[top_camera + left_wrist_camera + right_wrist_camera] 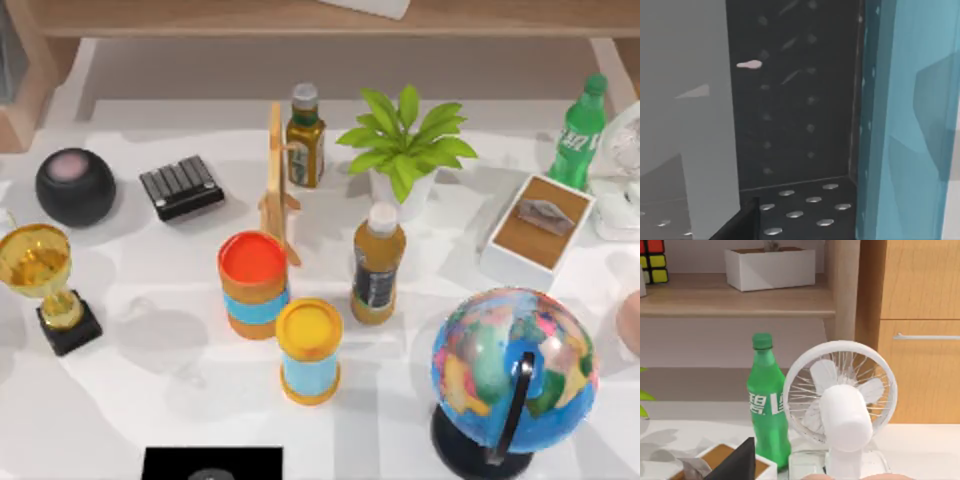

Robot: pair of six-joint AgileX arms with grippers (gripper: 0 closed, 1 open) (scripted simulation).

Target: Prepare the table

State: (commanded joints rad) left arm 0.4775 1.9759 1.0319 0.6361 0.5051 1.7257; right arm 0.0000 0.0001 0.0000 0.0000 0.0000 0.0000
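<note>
A: Where is the table [130, 400] sitting right now?

B: It is spreading white across the whole top view, and it is carrying a crowd: a gold trophy [45, 285] and a black ball [75, 186] at the left, two striped cans, one with a red lid [254, 283] and one with a yellow lid [309, 350], in the middle, a globe [512, 375] at the right, and a green bottle [577, 133] at the far right by a shelf unit [300, 18].

A: And the grippers, are they gripping anything?

B: I cannot tell. The left wrist view is facing a dark studded panel beside a blue one; a dark edge is poking in low down. The right wrist view is looking at the green bottle [766, 400] and a white fan [841, 400], which are standing just beside each other.

A: So which arm is nearer the work?

B: Judging by that, the right arm is facing the table's right side, so the bottle, fan and brown-topped box [540, 225] are lying ahead of it. The left arm is giving me no bearing on the tabletop.
</note>
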